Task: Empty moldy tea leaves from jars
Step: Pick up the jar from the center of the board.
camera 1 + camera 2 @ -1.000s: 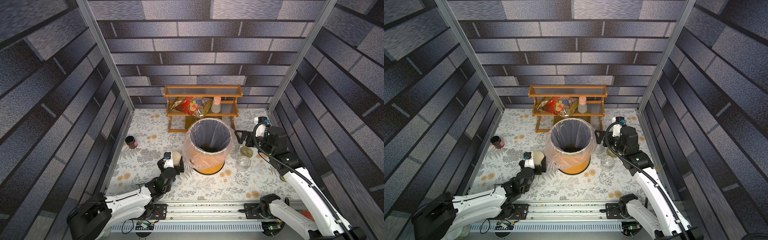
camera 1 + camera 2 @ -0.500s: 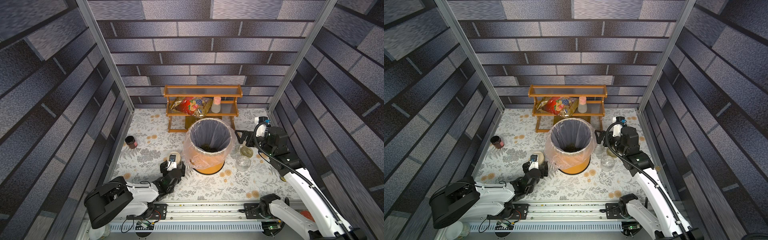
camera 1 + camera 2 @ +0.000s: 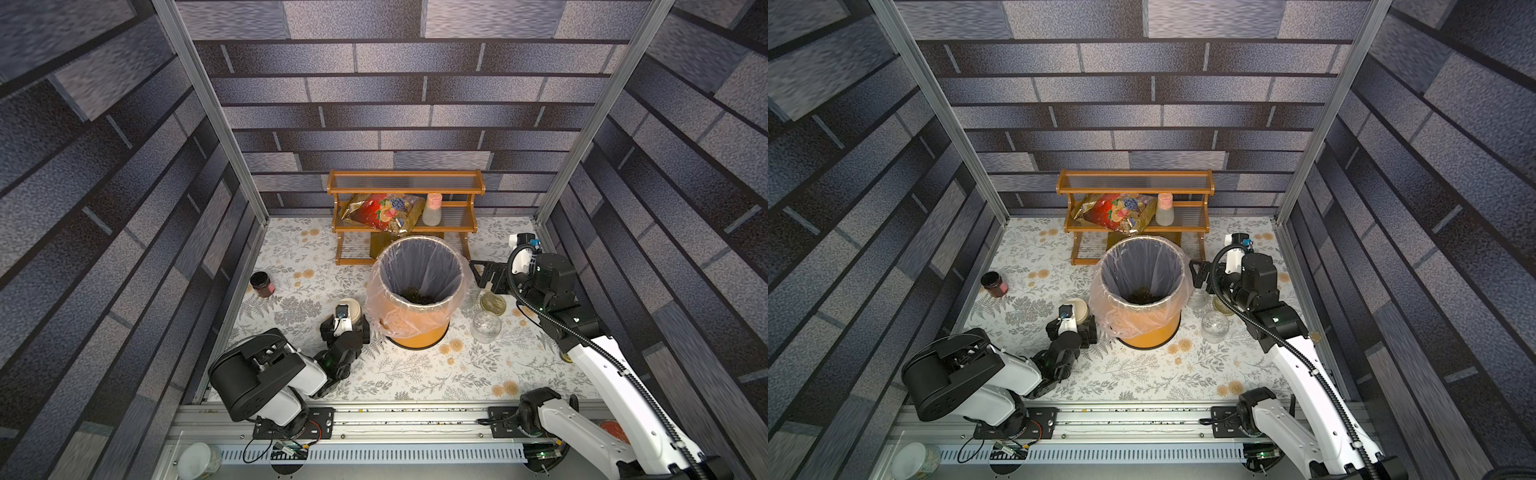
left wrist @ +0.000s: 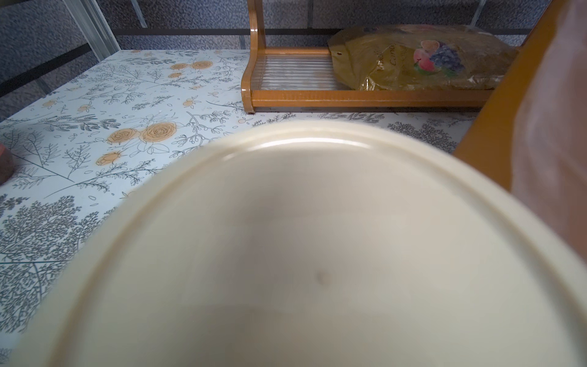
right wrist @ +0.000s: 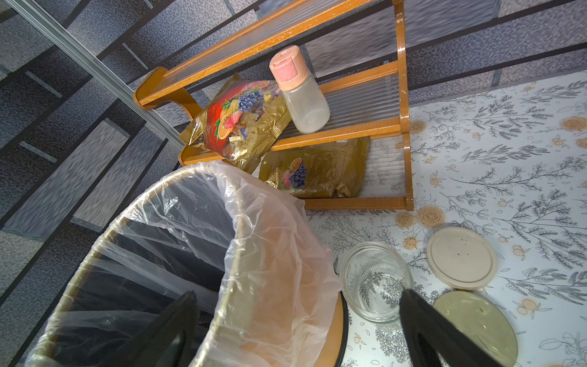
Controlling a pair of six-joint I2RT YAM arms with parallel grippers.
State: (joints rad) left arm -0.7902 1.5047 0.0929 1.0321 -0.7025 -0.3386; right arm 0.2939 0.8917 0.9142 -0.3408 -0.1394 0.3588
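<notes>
Lidded jar [image 3: 354, 306], judged unemptied: L claw [image 3: 347, 326] at it since prev. sec., jar between jaws, shifting with claw; R claw [image 3: 480, 275] kept open beside bin [image 3: 419, 336], tea leaves [image 3: 417, 296] lying inside.

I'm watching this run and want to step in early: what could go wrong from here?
The left gripper sits right at the lidded jar, close beside the orange bin; a clumsy move might tip it or shove it into the bin. The open right gripper hangs over the edge of the plastic liner; swinging away could snag it. The empty jar and a loose lid lie below that arm and might get knocked.
</notes>
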